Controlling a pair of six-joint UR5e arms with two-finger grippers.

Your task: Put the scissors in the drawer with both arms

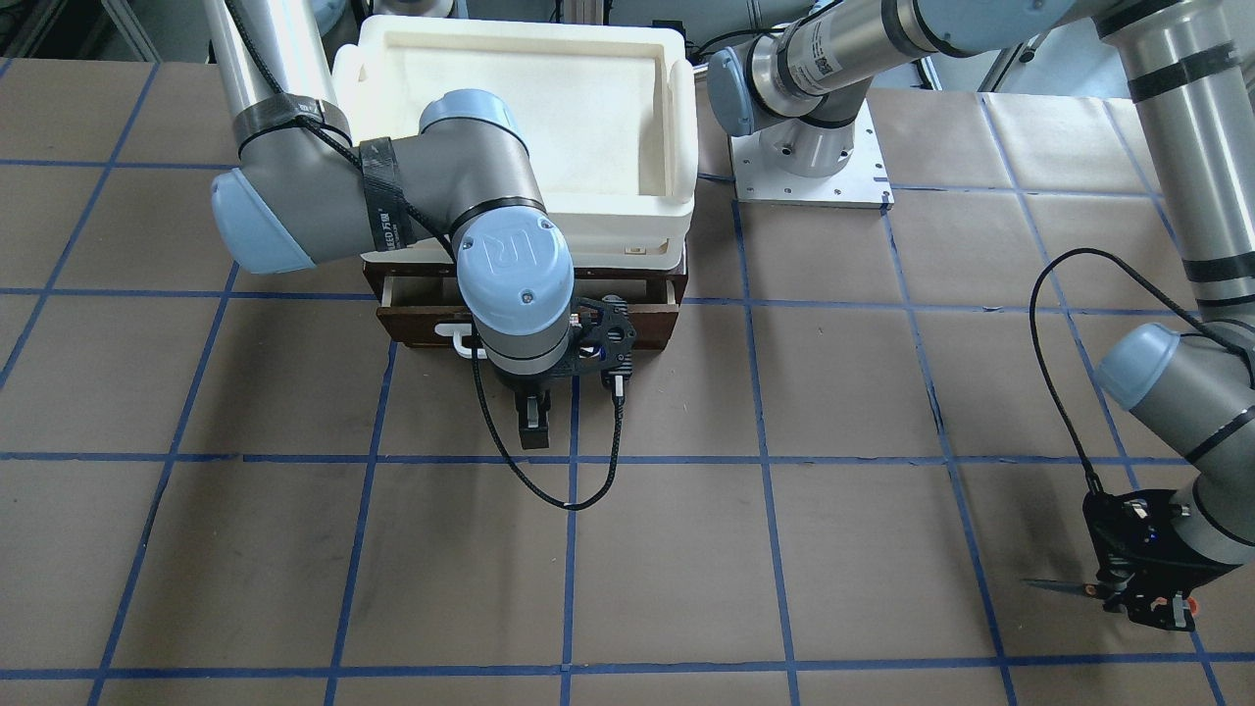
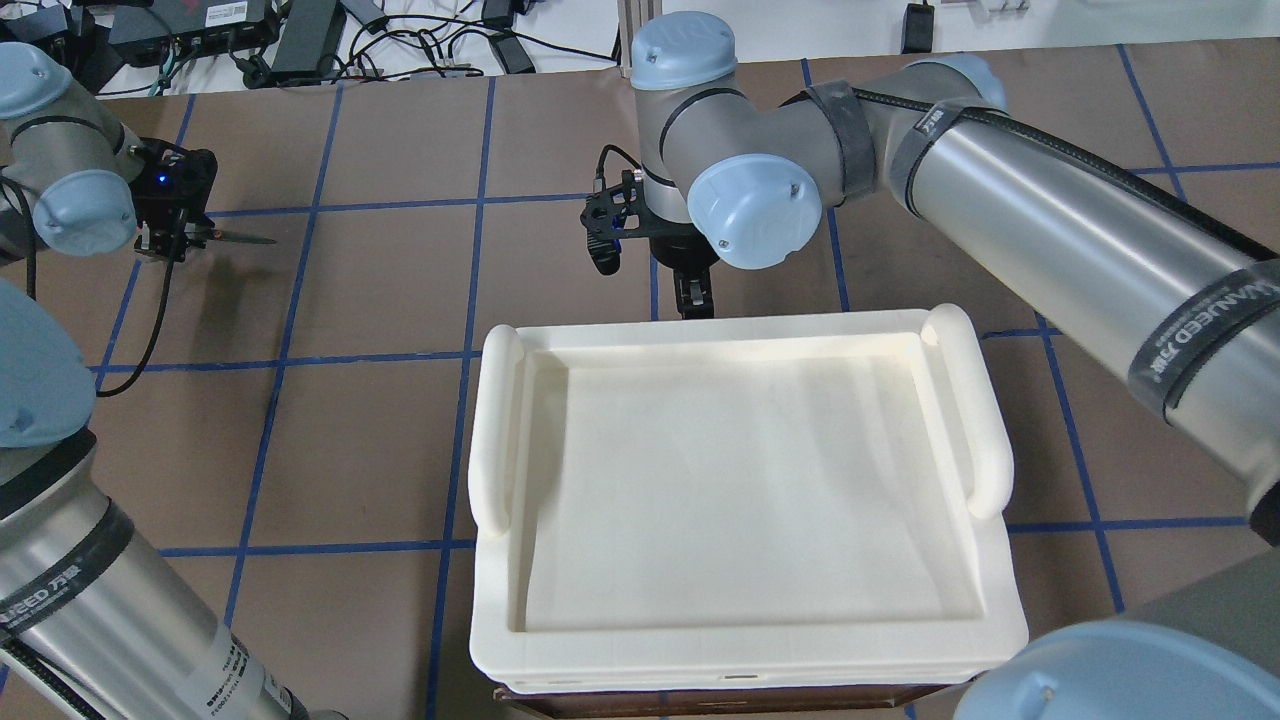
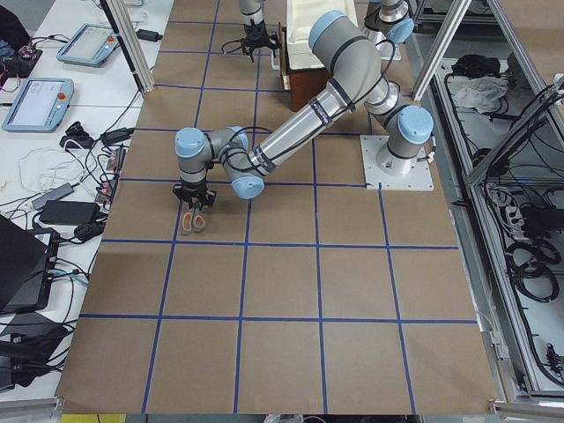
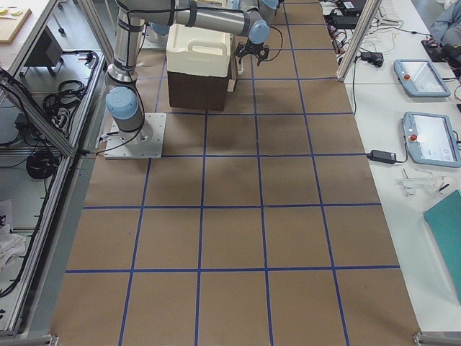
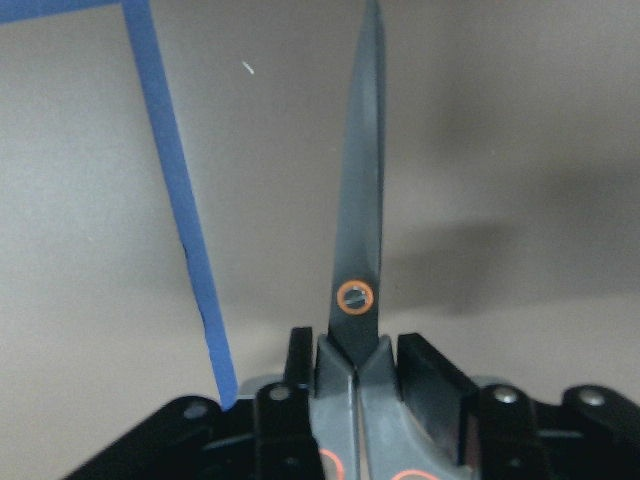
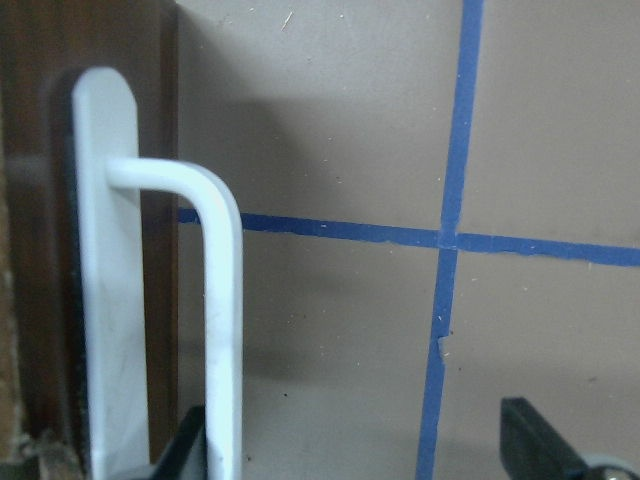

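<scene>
My left gripper (image 1: 1142, 588) is shut on the scissors (image 1: 1064, 585), far from the drawer. It holds them by the grey handles, with the blades level and just above the paper. The left wrist view shows the closed blades (image 5: 360, 200) sticking out between the fingers. The dark brown drawer (image 1: 647, 324) sits under the cream tray and is pulled out a little, showing a pale strip inside. My right gripper (image 1: 529, 424) is open and points down just in front of the drawer. Its white bar handle (image 6: 218, 300) stands beside one finger (image 6: 190, 445).
The cream-white plastic tray (image 1: 683, 127) sits on top of the drawer cabinet and hides the drawer in the overhead view, where its rim (image 2: 490, 430) shows. An arm base plate (image 1: 863, 186) lies beside the tray. Brown paper with blue tape lines covers the table.
</scene>
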